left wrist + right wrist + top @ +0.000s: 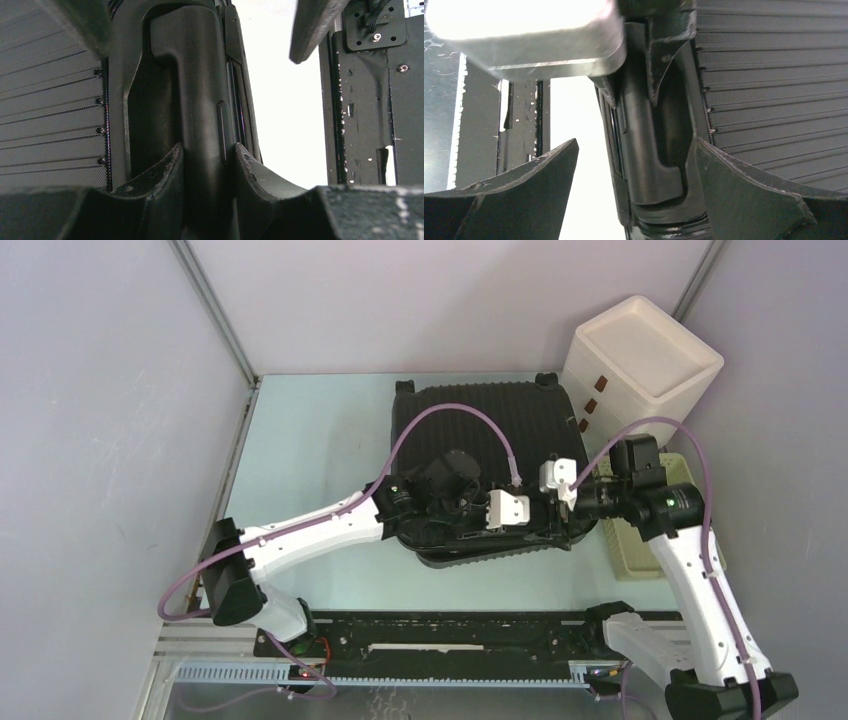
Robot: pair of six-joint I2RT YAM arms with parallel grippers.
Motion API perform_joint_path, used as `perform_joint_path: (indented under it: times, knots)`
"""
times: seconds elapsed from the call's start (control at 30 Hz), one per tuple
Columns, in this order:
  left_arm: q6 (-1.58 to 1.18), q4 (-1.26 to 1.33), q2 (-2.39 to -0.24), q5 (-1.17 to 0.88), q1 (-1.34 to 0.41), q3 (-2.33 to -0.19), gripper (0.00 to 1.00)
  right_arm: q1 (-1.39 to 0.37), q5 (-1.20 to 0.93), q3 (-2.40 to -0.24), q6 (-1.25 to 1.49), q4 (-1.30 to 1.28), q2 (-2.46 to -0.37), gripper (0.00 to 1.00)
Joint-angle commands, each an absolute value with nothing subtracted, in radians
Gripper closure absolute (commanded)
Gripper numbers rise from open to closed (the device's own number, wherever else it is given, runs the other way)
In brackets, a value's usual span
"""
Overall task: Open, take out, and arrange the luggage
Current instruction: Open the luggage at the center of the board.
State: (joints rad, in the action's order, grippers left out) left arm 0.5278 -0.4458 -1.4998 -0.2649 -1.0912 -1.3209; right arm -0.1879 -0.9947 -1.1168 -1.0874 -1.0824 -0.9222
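The luggage, a black ribbed hard-shell suitcase, lies flat in the middle of the table. Both grippers meet at its near edge. My left gripper comes in from the left. In the left wrist view, its fingers press on both sides of the black handle, so the left gripper is shut on it. My right gripper faces it from the right. In the right wrist view the right gripper stands open, straddling the end of the handle with a wide gap on its left side.
A white three-drawer box stands at the back right, close to the luggage. A pale yellow slatted basket lies under my right arm. A black rail runs along the near table edge. Grey walls close in both sides.
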Motion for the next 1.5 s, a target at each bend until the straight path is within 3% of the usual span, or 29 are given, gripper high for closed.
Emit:
perform_joint_path:
  times: [0.0,0.5,0.77,1.0,1.17,1.27,1.33,1.47]
  knots:
    - [0.509,-0.326,-1.389,-0.386,-1.089,-1.344,1.00,-0.218,-0.956,-1.182,-1.064,-1.102,-1.000,0.07]
    - [0.394,-0.169,-1.311,-0.466,-1.068,-1.307,1.00,-0.299,-0.907,-1.204,-1.017,-1.118,-1.111,0.18]
    - [0.361,-0.157,-1.318,-0.474,-1.054,-1.310,1.00,-0.276,-0.989,-1.290,-1.066,-1.213,-1.050,0.17]
    - [0.252,-0.091,-1.291,-0.531,-0.990,-1.310,1.00,0.153,-1.260,-1.413,-1.074,-1.365,-0.928,0.11]
    - [0.181,-0.068,-1.282,-0.569,-0.935,-1.350,1.00,0.536,-1.355,-1.169,-0.476,-0.802,-0.803,0.14]
    - [0.157,-0.063,-1.284,-0.572,-0.912,-1.370,1.00,0.778,-1.448,-1.090,-0.278,-0.670,-0.819,0.30]
    - [0.132,-0.042,-1.286,-0.575,-0.901,-1.377,1.00,0.876,-1.432,-1.088,-0.309,-0.723,-0.861,0.46]
    - [0.091,-0.011,-1.304,-0.572,-0.882,-1.405,1.00,0.932,-1.316,-1.088,-0.441,-0.842,-0.960,0.67]
